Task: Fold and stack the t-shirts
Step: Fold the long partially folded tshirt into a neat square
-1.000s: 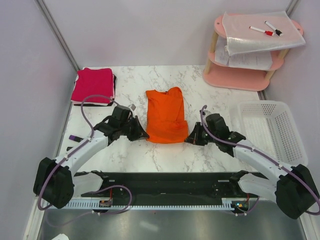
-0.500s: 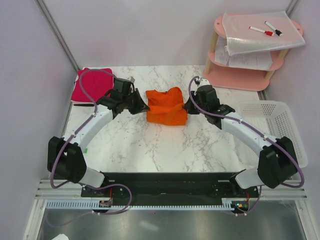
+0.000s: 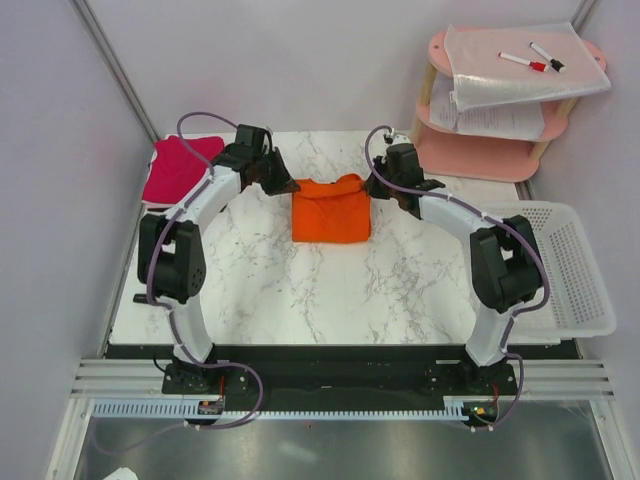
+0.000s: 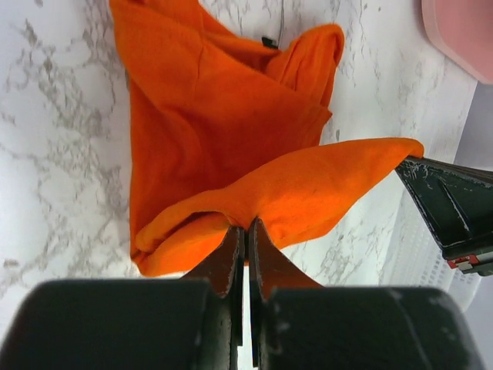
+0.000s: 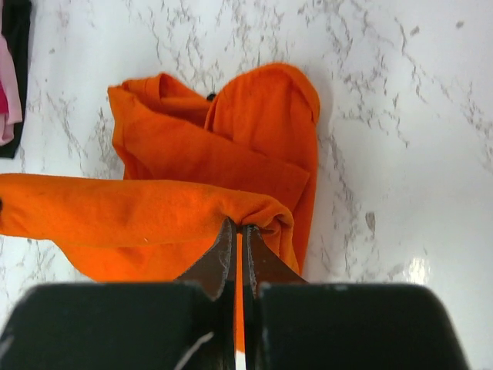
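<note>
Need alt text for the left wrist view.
The left gripper pinches a raised fold of the orange t-shirt, its far end held by the right gripper at the right edge. The rest of the shirt lies mostly flat on the marble table.

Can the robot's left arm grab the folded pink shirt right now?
Probably not yet. The left gripper is shut on the orange t-shirt, so it must let go first. The folded pink shirt lies close by, with nothing between.
</note>
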Tool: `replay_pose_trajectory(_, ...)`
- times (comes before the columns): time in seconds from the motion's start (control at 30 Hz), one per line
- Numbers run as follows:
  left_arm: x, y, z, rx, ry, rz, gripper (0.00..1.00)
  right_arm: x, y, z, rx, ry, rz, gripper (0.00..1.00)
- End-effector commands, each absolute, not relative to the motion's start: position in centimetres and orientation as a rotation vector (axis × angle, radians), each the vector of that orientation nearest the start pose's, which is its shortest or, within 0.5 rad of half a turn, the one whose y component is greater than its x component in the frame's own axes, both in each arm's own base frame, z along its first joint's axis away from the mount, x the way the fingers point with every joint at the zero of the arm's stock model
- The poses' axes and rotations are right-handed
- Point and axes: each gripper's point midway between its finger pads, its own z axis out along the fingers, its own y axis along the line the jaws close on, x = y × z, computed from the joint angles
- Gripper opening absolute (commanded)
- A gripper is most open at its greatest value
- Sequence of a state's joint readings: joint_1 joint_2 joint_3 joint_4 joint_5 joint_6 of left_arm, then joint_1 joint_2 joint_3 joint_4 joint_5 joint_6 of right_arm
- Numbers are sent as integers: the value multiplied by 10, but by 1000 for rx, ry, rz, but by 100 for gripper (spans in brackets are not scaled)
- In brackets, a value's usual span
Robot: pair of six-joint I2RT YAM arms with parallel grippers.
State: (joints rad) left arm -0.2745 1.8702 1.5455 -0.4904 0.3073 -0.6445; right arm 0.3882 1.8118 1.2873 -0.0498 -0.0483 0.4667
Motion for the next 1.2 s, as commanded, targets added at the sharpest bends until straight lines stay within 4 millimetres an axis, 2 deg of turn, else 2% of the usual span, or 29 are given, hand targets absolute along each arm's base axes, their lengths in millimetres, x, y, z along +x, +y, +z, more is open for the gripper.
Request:
replay_pose_trajectory(0.0, 482, -213, 153, -235, 2432, -847, 2, 514, 226, 159, 79, 2057, 573, 1)
replay_pose_trajectory(0.07, 501, -212, 152, -246, 2416, -855, 2, 527, 224, 142, 121, 2071, 553, 2)
replay_pose_trajectory(0.1, 509, -213, 132, -260, 2446, -856, 7, 537, 226, 147, 138, 2052, 561, 3)
replay_pose_trajectory(0.13, 514, -216, 127, -255, 2456, -897, 13, 546, 222, 126, 164, 2083, 543, 4)
replay_pose_trajectory(0.17, 526, -215, 136, -256, 2426, -931, 25, 552, 222, 117, 179, 2094, 537, 6)
replay_pose_trajectory(0.2, 531, -215, 118, -279, 2456, -943, 58, 563, 224, 124, 200, 2074, 553, 16)
replay_pose_trajectory(0.23, 534, -212, 114, -301, 2465, -933, 71, 569, 221, 108, 221, 2090, 546, 30)
replay_pose_trajectory(0.27, 539, -207, 114, -322, 2460, -921, 78, 574, 222, 109, 233, 2075, 562, 37)
replay_pose_trajectory(0.3, 539, -204, 116, -325, 2453, -904, 100, 575, 220, 107, 244, 2064, 578, 61)
replay_pose_trajectory(0.33, 537, -199, 112, -333, 2461, -868, 100, 579, 222, 128, 231, 1987, 618, 76)
replay_pose_trajectory(0.37, 533, -196, 115, -329, 2458, -852, 100, 571, 221, 122, 226, 1992, 618, 98)
replay_pose_trajectory(0.4, 530, -195, 131, -306, 2430, -847, 100, 569, 218, 147, 212, 1933, 624, 98)
replay_pose_trajectory(0.47, 518, -193, 131, -278, 2423, -831, 100, 556, 210, 147, 221, 1936, 602, 98)
replay_pose_trajectory(0.5, 514, -192, 133, -273, 2417, -829, 100, 551, 207, 163, 211, 1911, 600, 98)
replay_pose_trajectory(0.53, 504, -193, 142, -252, 2395, -847, 100, 546, 206, 167, 208, 1908, 599, 98)
replay_pose_trajectory(0.57, 499, -194, 145, -246, 2389, -849, 100, 538, 204, 162, 200, 1926, 598, 98)
replay_pose_trajectory(0.63, 487, -197, 154, -230, 2353, -850, 98, 528, 206, 172, 185, 1915, 623, 98)
replay_pose_trajectory(0.67, 483, -199, 158, -219, 2337, -844, 93, 522, 206, 166, 184, 1932, 634, 98)
replay_pose_trajectory(0.7, 482, -199, 160, -215, 2318, -825, 86, 520, 209, 174, 177, 1903, 665, 96)
replay_pose_trajectory(0.73, 474, -206, 163, -189, 2308, -829, 74, 517, 209, 171, 189, 1905, 693, 91)
replay_pose_trajectory(0.77, 477, -210, 169, -171, 2273, -839, 14, 513, 218, 171, 167, 1906, 742, 67)
replay_pose_trajectory(0.8, 476, -216, 170, -160, 2266, -859, 2, 516, 225, 170, 159, 1885, 784, 36)
replay_pose_trajectory(0.83, 475, -225, 171, -144, 2262, -892, 2, 519, 230, 170, 163, 1880, 816, 8)
replay_pose_trajectory(0.87, 481, -235, 169, -116, 2239, -935, 2, 521, 236, 167, 187, 1887, 865, 0)
replay_pose_trajectory(0.9, 478, -249, 173, -85, 2239, -1047, 2, 523, 249, 153, 155, 1898, 943, 0)
replay_pose_trajectory(0.97, 488, -265, 159, -64, 2225, -1153, 2, 530, 266, 156, 170, 1886, 1073, 0)
replay_pose_trajectory(1.0, 487, -275, 161, -52, 2216, -1246, 2, 532, 277, 141, 140, 1890, 1157, 0)
replay_pose_trajectory(1.03, 492, -280, 162, -44, 2185, -1282, 2, 536, 285, 145, 140, 1868, 1214, 0)
replay_pose_trajectory(1.17, 511, -289, 138, -67, 2158, -1359, 2, 549, 297, 125, 203, 1843, 1359, 0)
